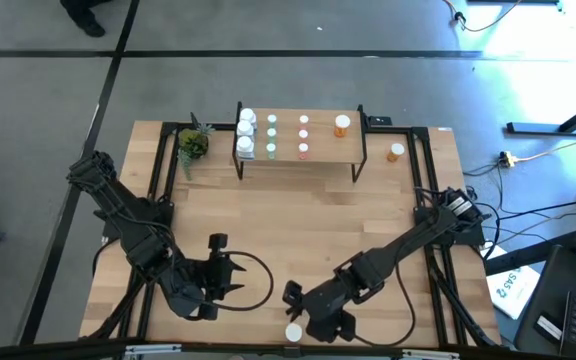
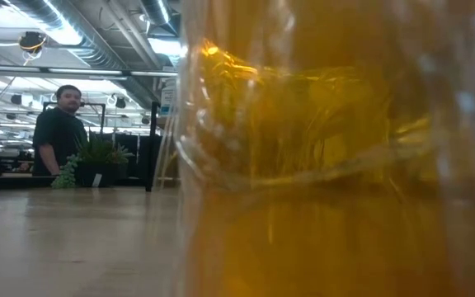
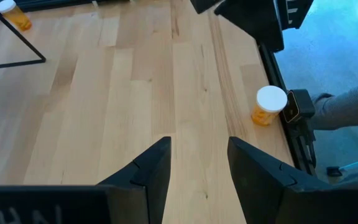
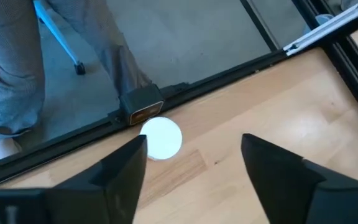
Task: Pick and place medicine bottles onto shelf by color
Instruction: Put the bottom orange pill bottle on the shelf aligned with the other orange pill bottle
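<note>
My right fingers [image 4: 191, 162] spread open, empty, above the white-capped orange bottle [image 1: 294, 332] at the wooden desk's [image 1: 298, 220] near edge; left fingers [image 3: 197, 165] parted, empty.

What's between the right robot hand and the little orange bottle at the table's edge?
Only bare wood lies between the right end effector and the bottle, in the right wrist view.

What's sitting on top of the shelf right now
The shelf carries rows of white-capped bottles, whites by one end, one orange bottle at the other. From above, caps hide most bottle bodies.
</note>
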Controlling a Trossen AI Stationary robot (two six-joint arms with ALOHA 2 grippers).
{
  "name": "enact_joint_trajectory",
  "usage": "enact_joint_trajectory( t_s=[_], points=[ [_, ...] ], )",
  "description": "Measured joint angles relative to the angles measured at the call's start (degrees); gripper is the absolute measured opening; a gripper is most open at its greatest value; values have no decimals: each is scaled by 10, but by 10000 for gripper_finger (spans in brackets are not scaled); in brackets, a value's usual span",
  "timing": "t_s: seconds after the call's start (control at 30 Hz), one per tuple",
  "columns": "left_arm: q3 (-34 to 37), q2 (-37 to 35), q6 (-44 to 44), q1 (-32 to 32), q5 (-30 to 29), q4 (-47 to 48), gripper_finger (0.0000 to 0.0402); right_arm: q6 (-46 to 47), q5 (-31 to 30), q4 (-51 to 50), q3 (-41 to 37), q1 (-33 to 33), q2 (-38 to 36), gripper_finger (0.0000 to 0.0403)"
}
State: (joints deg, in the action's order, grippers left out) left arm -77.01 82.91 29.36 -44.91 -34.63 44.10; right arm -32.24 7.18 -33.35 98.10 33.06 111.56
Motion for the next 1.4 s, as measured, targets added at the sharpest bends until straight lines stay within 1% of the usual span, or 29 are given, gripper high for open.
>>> enact_joint_trajectory(
  t_s=[0.13,0.23,0.33,0.67,0.97,1.23,1.4],
  points=[
    [0,0,0,0,0,0,151,-3,2,6,0,-5,11,288],
    [0,0,0,0,0,-1,151,-18,0,5,0,-11,24,297],
    [0,0,0,0,0,-2,151,-42,7,10,0,-15,37,298],
    [0,0,0,0,0,-3,151,-40,9,13,0,-18,73,298],
    [0,0,0,0,0,-4,151,-38,36,30,0,-18,87,298],
    [0,0,0,0,0,-4,151,-27,33,57,0,-18,115,298],
    [0,0,0,0,0,-4,151,-25,35,62,0,-18,118,299]
  ],
)
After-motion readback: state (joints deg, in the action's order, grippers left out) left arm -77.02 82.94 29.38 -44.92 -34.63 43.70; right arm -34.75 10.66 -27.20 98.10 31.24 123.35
